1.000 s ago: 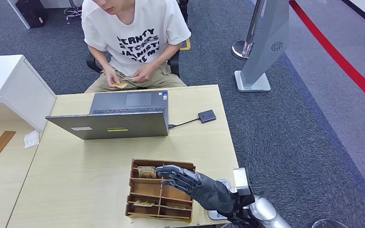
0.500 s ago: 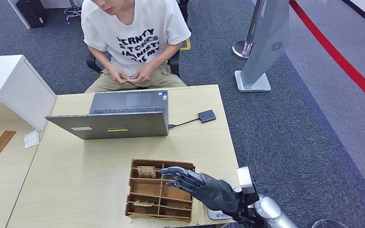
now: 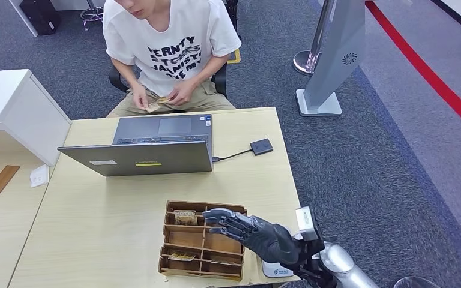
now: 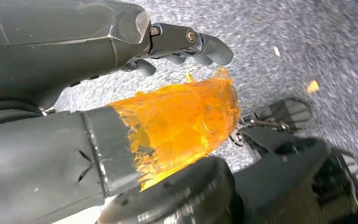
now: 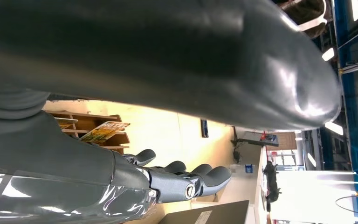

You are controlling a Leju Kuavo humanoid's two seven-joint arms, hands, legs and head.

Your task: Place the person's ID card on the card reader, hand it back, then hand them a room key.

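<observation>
The right hand (image 3: 258, 235) is hovering over the wooden organizer (image 3: 202, 242), fingers (image 3: 225, 221) spread, holding nothing. The light tabletop (image 3: 96, 216) is standing on grey carpet (image 3: 366, 162).

You're looking at an office reception area: grey carpet (image 3: 360, 168) with a red floor line (image 3: 432, 78), a pale wood worktop (image 3: 96, 204) carrying a laptop (image 3: 150, 147), and a person (image 3: 168, 48) seated opposite on an office chair.
</observation>
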